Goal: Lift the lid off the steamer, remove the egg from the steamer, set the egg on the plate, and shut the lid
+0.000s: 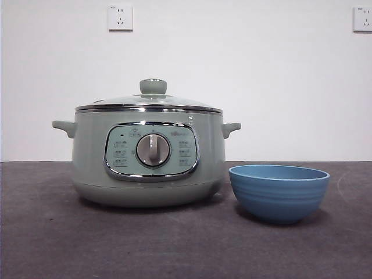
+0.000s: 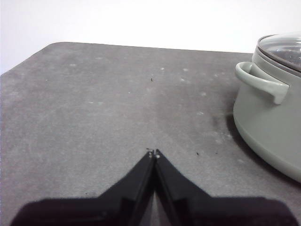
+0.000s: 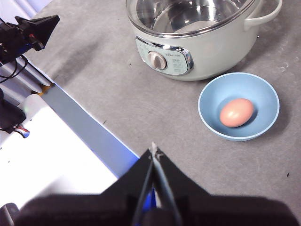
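the lid [image 1: 150, 100] sits square on the steamer [image 1: 148, 157] in the front view, knob upright at twelve o'clock of the pot, chrome rim level all round. the right wrist view looks through the clear lid to the steel inside. the egg [image 3: 236, 112] lies in the plate [image 1: 279, 192], which stands just beside the pot at its three o'clock, not touching it. judging by that, every step looks done.

the left gripper [image 2: 154, 153] hangs over bare tabletop [image 2: 103, 108], near the pot's side handle [image 2: 263, 82], its fingers pressed together on nothing. the right gripper [image 3: 154, 149] is high and back from the plate, its fingers pressed together too and empty.

what is left, i'd judge, is only to confirm the seating: the rim should show no gap or tilt, and none shows here. best to keep both arms clear of the knob and the plate, since a nudge could roll the egg or cock the lid.
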You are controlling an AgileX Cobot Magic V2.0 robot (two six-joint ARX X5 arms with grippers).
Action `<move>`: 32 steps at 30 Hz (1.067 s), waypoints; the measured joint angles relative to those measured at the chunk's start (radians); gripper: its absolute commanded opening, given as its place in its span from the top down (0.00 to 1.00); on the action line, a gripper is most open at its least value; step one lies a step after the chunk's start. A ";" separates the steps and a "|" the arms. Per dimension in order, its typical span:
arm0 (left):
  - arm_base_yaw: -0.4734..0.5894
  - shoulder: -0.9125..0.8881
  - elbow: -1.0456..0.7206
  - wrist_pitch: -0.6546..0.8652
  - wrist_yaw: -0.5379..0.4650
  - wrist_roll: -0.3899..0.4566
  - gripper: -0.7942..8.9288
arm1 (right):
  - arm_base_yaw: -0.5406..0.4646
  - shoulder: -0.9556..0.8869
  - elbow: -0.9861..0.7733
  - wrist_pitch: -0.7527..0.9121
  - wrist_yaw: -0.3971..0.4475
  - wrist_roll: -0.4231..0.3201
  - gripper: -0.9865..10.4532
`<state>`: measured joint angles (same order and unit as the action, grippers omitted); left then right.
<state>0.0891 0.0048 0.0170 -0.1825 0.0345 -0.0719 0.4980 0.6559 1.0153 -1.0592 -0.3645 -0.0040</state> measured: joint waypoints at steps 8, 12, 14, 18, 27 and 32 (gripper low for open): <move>0.000 0.000 0.000 0.000 0.000 0.000 0.92 | 0.000 0.000 0.000 0.000 0.000 0.000 0.91; 0.000 0.000 0.000 0.000 -0.001 0.000 0.92 | -0.007 -0.018 0.000 0.001 0.023 -0.008 0.91; 0.000 0.000 0.000 0.000 -0.001 0.000 0.92 | -0.042 -0.045 0.000 0.006 0.044 -0.027 0.91; 0.000 0.000 0.000 0.000 -0.001 0.000 0.92 | -0.160 -0.127 -0.009 0.104 0.013 -0.058 0.91; 0.000 0.000 0.000 0.000 -0.002 0.000 0.92 | -0.441 -0.389 -0.373 0.562 -0.026 -0.071 0.91; 0.000 0.000 0.000 0.000 -0.002 0.000 0.92 | -0.477 -0.511 -0.686 0.833 0.028 -0.027 0.91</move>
<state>0.0891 0.0048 0.0170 -0.1825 0.0330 -0.0723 0.0212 0.1448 0.3290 -0.2264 -0.3367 -0.0315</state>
